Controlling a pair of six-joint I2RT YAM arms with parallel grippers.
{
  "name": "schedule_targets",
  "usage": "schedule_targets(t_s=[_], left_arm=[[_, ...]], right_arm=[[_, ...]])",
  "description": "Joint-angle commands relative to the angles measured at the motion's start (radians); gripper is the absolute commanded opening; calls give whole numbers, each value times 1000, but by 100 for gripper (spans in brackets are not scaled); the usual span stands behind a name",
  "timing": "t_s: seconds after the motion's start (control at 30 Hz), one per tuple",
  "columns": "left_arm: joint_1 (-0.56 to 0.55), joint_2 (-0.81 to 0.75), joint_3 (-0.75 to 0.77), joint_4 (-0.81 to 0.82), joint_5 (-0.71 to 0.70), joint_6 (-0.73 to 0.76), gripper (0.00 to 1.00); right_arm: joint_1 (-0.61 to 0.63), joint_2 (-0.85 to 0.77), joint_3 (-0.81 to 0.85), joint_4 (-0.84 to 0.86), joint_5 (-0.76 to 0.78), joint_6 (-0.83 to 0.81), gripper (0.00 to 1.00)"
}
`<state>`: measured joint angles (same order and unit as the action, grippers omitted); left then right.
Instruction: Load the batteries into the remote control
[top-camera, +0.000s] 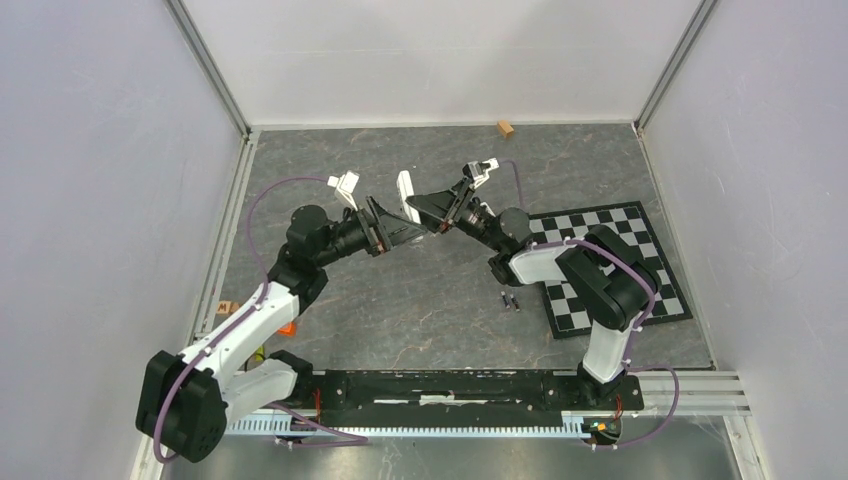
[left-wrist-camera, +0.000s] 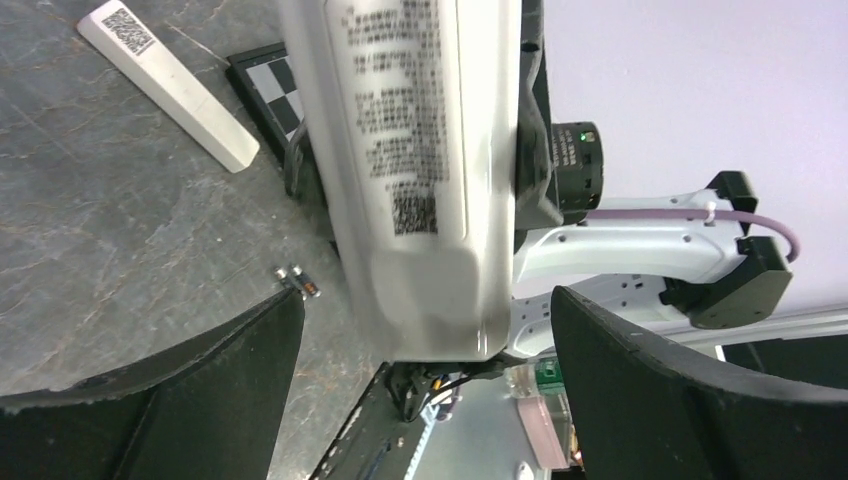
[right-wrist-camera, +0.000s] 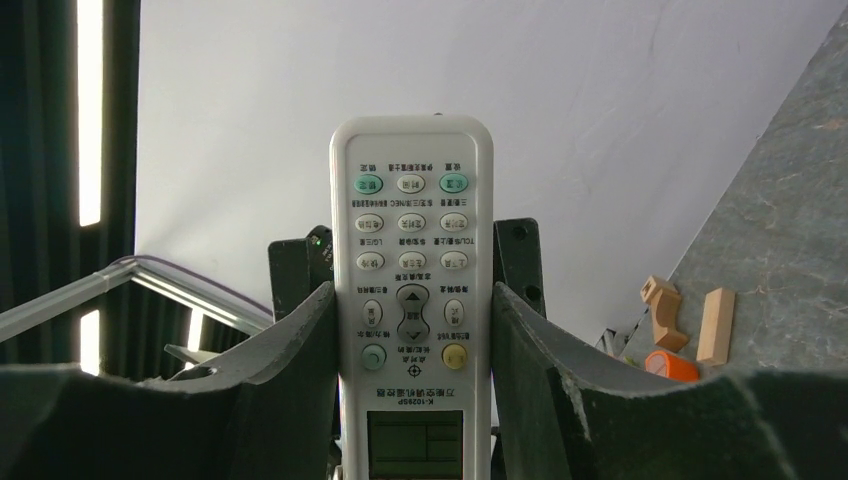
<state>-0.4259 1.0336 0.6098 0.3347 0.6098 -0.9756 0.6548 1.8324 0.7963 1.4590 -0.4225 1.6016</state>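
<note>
My right gripper (right-wrist-camera: 413, 290) (top-camera: 428, 206) is shut on a wide white remote (right-wrist-camera: 412, 300) (left-wrist-camera: 410, 180) (top-camera: 408, 196) with a display window, held above the table with its button face toward the right wrist camera. My left gripper (left-wrist-camera: 428, 300) (top-camera: 393, 226) is open. Its fingers (left-wrist-camera: 200, 390) stand on either side of that remote's printed back end, apart from it. The remote control (left-wrist-camera: 170, 85), long, slim and white with a code sticker on its plain back, lies on the table by the checkerboard. Two small dark batteries (left-wrist-camera: 298, 282) (top-camera: 510, 300) lie side by side on the table.
A checkerboard mat (top-camera: 610, 265) lies at the right under the right arm. A wooden block (top-camera: 505, 128) sits by the back wall. More wooden pieces (right-wrist-camera: 715, 325) and an orange item (right-wrist-camera: 670, 365) lie near the left wall. The arm rail (top-camera: 470, 385) runs along the near edge.
</note>
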Motion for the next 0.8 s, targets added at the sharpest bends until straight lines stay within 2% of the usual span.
schedule_targets(t_s=[0.0,0.07,0.27,0.4,0.47,0.53,0.63,0.7,0.77], left_arm=[[-10,16,45,115,24,-96,96],[-10,24,48,91,12,-97,90],[-11,59,44,119,28,-150,62],[-12,77,51,141,63,-146,35],[-11,72,63,119,84,-104,23],[-11,58,93,22,95,1,15],[-14,36,181,-272,64,220,8],[-14,34,248,-464,11,398,6],[-19,52,324,-606,-62,534,3]], right_arm=[[15,-46,30,195,16,27,36],[21,-49,30,193,16,27,36],[28,-65,20,169,16,12,36],[29,-87,14,124,10,-33,39],[26,-109,4,78,5,-79,45],[13,-140,-19,29,0,-140,57],[-23,-208,-57,-67,-9,-244,69],[-49,-260,-58,-205,-29,-350,81],[-67,-313,-37,-384,-39,-468,86]])
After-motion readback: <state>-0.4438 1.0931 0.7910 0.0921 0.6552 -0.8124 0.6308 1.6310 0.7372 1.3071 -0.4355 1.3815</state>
